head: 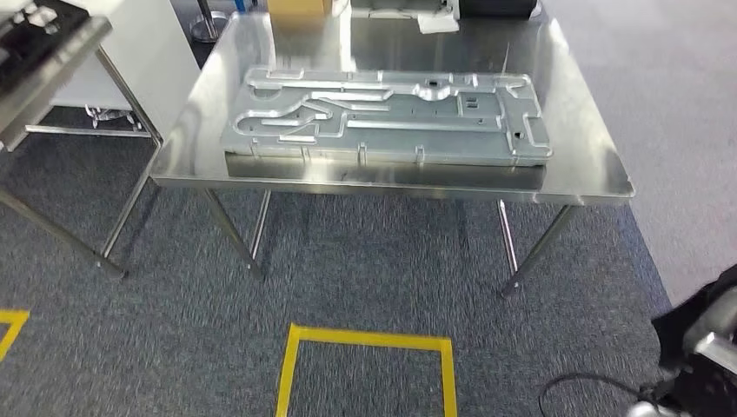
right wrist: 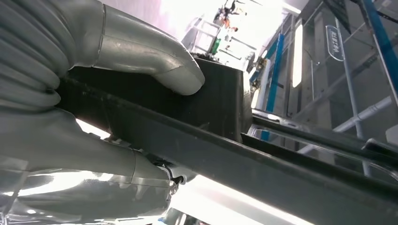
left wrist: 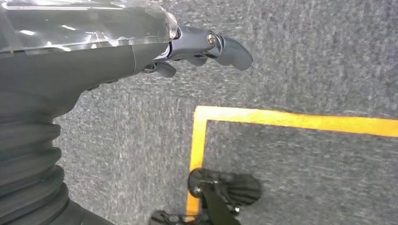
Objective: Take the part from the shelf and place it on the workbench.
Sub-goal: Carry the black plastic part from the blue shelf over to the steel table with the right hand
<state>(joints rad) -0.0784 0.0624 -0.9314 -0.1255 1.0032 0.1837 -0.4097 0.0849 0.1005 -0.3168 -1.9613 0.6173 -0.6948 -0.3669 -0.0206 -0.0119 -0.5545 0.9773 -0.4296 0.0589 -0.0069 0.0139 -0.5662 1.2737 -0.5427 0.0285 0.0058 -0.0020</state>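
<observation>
the shiny steel workbench (head: 580, 130) is my landmark here. off its left side there's the corner of a second grey metal table (head: 52, 65) with dark stuff on top, too blurry to tell what. on the workbench itself lies a big flat silver metal plate with raised channels stamped into it (head: 391, 117), sitting flat, closer to the near edge. behind the plate, at the bench's far edge, a brown cardboard box (head: 300, 10) and something white beside it. on the grey carpet in front of the bench there's a yellow tape square outline (head: 365, 369).

the left hand (left wrist: 187, 49) hangs over the carpet next to a yellow tape corner, fingers loosely curled, nothing in it. the right hand (right wrist: 117, 93) is clamped on a dark black bar-shaped part (right wrist: 225, 154), thumb pressed on one face, fingers wrapped on the other side.
</observation>
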